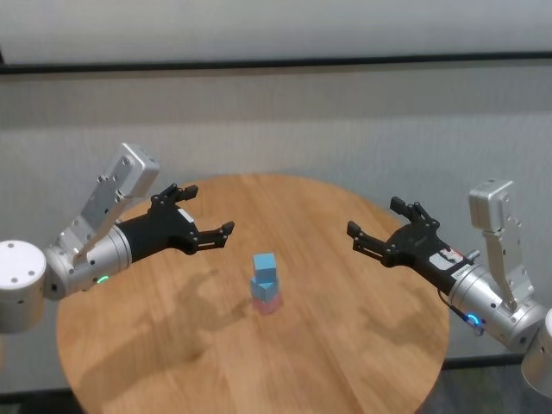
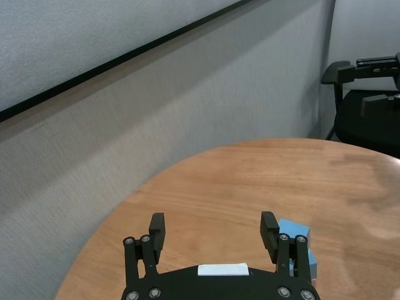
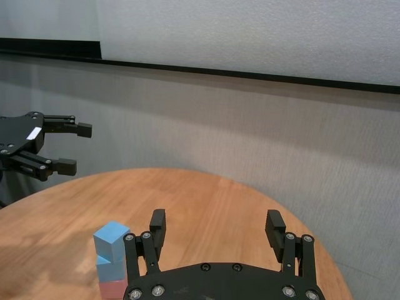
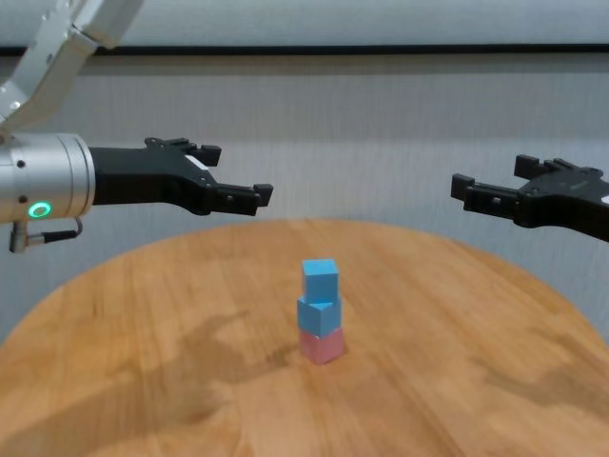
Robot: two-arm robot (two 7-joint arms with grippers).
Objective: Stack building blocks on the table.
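The three building blocks stand as one tower near the middle of the table (image 1: 345, 345): a pink cube (image 1: 266, 302) at the bottom, a light blue cube (image 1: 266, 283) on it, and a second light blue cube (image 1: 264, 263) on top, turned slightly. The tower also shows in the chest view (image 4: 320, 312) and the right wrist view (image 3: 110, 253). My left gripper (image 1: 207, 211) is open and empty, above the table to the tower's left. My right gripper (image 1: 375, 217) is open and empty, above the table to its right. Neither touches the blocks.
A grey wall with a black strip runs close behind the round table. A black chair (image 2: 365, 119) stands beyond the table's edge in the left wrist view. Bare tabletop (image 4: 143, 381) lies all around the tower.
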